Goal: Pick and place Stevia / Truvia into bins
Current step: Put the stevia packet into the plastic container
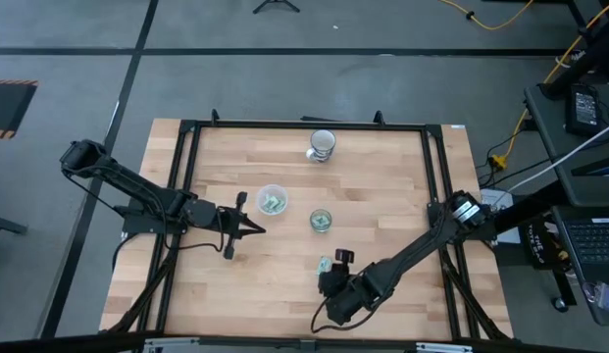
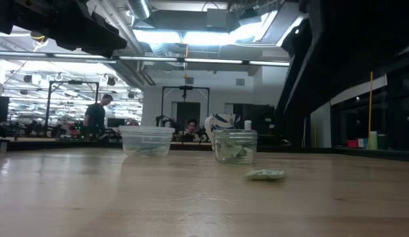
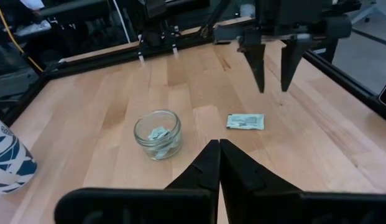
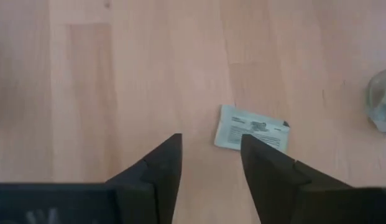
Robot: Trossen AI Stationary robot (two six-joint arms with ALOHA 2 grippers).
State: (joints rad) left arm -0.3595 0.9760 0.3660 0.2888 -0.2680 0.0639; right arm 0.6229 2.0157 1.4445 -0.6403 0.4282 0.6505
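One green-and-white Stevia packet [image 4: 252, 135] lies flat on the wooden table, also seen in the high view [image 1: 325, 264] and the low view [image 2: 264, 174]. My right gripper [image 4: 211, 155] hovers open just above and beside it [image 1: 333, 268], touching nothing. The narrow clear glass bin [image 1: 321, 221] and the wider whitish bin [image 1: 273, 199] each hold packets. My left gripper [image 1: 247, 227] is shut and waits left of the bins, its tips [image 3: 219, 149] pointing toward the glass bin [image 3: 158, 134].
A blue-and-white patterned cup [image 1: 323, 144] stands near the table's far edge, behind the bins. A black frame rail [image 1: 304, 125] runs around the tabletop. Bare wood stretches along the near side [image 2: 191, 204]. People show in the room beyond [image 2: 97, 113].
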